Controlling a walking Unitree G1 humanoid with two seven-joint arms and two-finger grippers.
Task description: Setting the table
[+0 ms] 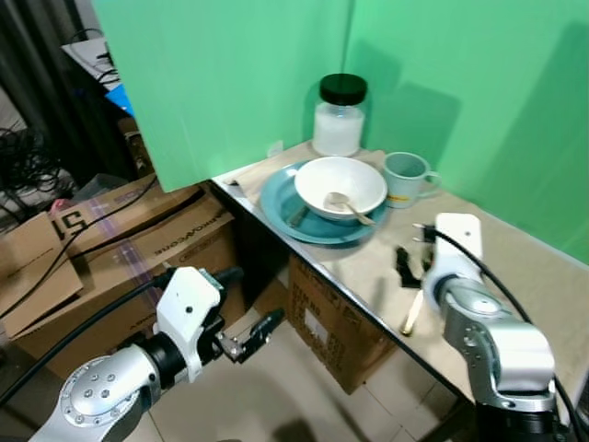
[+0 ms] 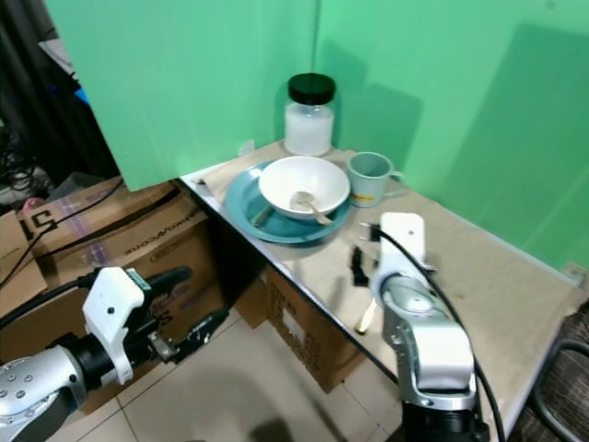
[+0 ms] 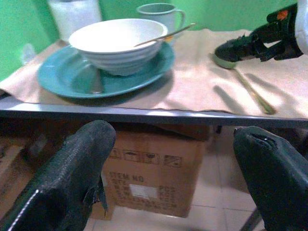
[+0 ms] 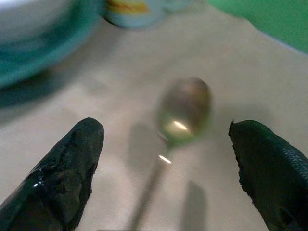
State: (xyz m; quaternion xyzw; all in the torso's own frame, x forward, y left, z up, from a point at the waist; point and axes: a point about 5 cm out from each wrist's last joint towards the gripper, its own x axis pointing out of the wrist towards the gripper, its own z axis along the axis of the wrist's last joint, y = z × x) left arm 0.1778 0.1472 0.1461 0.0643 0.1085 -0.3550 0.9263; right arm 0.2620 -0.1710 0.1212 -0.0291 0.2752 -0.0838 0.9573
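Note:
A white bowl (image 1: 340, 184) with a spoon (image 1: 348, 206) inside sits on a teal plate (image 1: 281, 204) at the table's left corner. Behind them are a teal mug (image 1: 405, 178) and a black-lidded jar (image 1: 340, 115). A gold spoon (image 4: 185, 110) lies on the beige mat, its handle (image 1: 413, 313) pointing toward the table edge. My right gripper (image 1: 414, 262) hovers low over the spoon's bowl end, open, one finger on each side. My left gripper (image 1: 250, 299) is open and holds nothing, above table height in front of the table edge.
The table (image 1: 534, 276) is covered by a beige mat and backed by green screens (image 1: 230, 83). Cardboard boxes stand on the floor to the left (image 1: 110, 249) and under the table (image 1: 331, 322). Black cables trail over the left boxes.

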